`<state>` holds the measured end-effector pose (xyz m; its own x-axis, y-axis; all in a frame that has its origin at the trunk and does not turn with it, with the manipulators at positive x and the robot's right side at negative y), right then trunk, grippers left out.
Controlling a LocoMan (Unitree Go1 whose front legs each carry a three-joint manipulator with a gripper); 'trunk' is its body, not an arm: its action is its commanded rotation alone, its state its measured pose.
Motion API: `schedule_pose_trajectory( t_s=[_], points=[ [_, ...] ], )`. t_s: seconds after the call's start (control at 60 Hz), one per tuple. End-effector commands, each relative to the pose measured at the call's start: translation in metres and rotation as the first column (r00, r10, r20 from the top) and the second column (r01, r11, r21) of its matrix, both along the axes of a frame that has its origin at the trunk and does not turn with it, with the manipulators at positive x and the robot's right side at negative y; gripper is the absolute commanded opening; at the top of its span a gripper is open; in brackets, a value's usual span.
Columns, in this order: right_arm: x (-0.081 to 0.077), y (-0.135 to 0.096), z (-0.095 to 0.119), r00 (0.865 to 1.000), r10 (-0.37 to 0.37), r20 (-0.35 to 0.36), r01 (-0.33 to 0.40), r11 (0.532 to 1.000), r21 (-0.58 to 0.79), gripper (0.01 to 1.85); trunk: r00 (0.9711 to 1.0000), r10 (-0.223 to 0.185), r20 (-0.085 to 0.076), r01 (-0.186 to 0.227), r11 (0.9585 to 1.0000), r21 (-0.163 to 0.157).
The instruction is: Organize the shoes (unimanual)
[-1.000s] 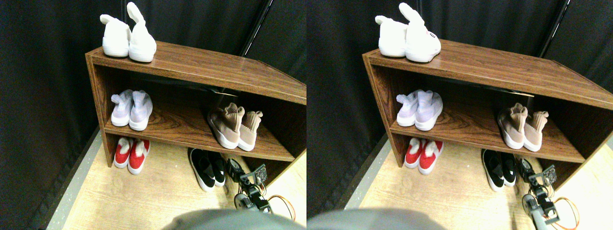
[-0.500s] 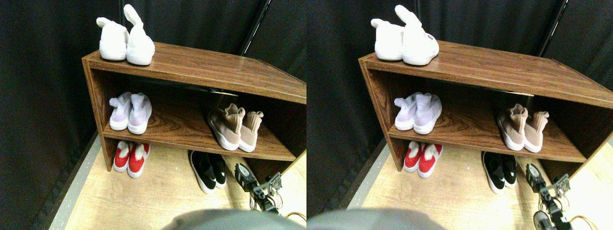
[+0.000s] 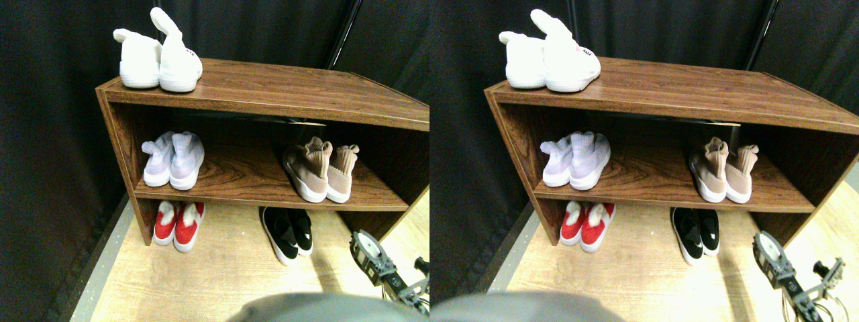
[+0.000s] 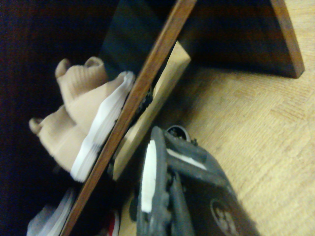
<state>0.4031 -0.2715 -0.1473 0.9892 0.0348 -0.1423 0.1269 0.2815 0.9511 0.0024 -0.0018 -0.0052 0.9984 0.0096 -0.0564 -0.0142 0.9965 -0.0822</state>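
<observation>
A pair of tan knit sneakers (image 3: pixel 315 171) with white soles stands side by side on the right of the middle shelf, also seen in the wrist view (image 4: pixel 78 123) past the shelf's edge. A pair of black slip-ons (image 3: pixel 287 231) sits on the floor under that shelf, toes outward. My right gripper (image 3: pixel 394 258) hangs low over the floor at the lower right. It is right of the black slip-ons and apart from them, open, with nothing between its jaws.
The wooden shoe rack (image 3: pixel 268 87) carries white bunny-ear slippers (image 3: pixel 158 57) on top and lavender sneakers (image 3: pixel 171 161) on the middle shelf's left. Red slippers (image 3: pixel 176 223) sit on the floor below them. The rack's right side panel (image 3: pixel 396 221) stands close behind the gripper.
The gripper has drawn back from beside the black slip-ons, moving right and toward the camera. The whole view has shifted too. The shoes have not moved.
</observation>
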Motion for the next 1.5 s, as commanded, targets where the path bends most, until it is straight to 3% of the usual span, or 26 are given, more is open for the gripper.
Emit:
schedule_pose_trajectory(
  t_s=[0.017, 0.167, 0.283, 0.367, 0.45, 0.733, 1.15, 1.5],
  points=[
    [-0.009, 0.005, 0.019, 0.996, 0.036, 0.076, -0.036, 0.999, -0.001, 0.06, 0.9995, -0.009, 0.032, 0.009, 1.0, -0.003],
    [-0.026, 0.01, 0.043, 0.982, 0.104, 0.155, -0.098, 0.994, -0.045, 0.06, 0.9985, -0.022, 0.051, 0.022, 0.9997, 0.006],
    [-0.033, 0.015, 0.057, 0.971, 0.106, 0.214, -0.098, 0.994, -0.046, 0.06, 0.9971, -0.029, 0.07, 0.028, 0.9996, 0.008],
    [-0.031, 0.017, 0.063, 0.962, 0.138, 0.235, -0.129, 0.99, -0.055, 0.06, 0.9961, -0.032, 0.083, 0.032, 0.9995, 0.008],
    [-0.033, 0.02, 0.07, 0.961, 0.119, 0.252, -0.104, 0.992, -0.073, 0.06, 0.995, -0.033, 0.094, 0.033, 0.9995, 0.005],
    [-0.033, 0.029, 0.086, 0.936, 0.14, 0.324, -0.112, 0.988, -0.101, 0.06, 0.9935, -0.023, 0.111, 0.024, 0.9997, -0.008],
    [-0.035, 0.034, 0.087, 0.931, 0.156, 0.33, -0.13, 0.987, -0.099, 0.06, 0.9939, -0.021, 0.108, 0.022, 0.9997, -0.006],
    [-0.037, 0.036, 0.086, 0.93, 0.15, 0.337, -0.128, 0.988, -0.089, 0.06, 0.9949, -0.035, 0.094, 0.035, 0.9994, -0.003]
  ],
)
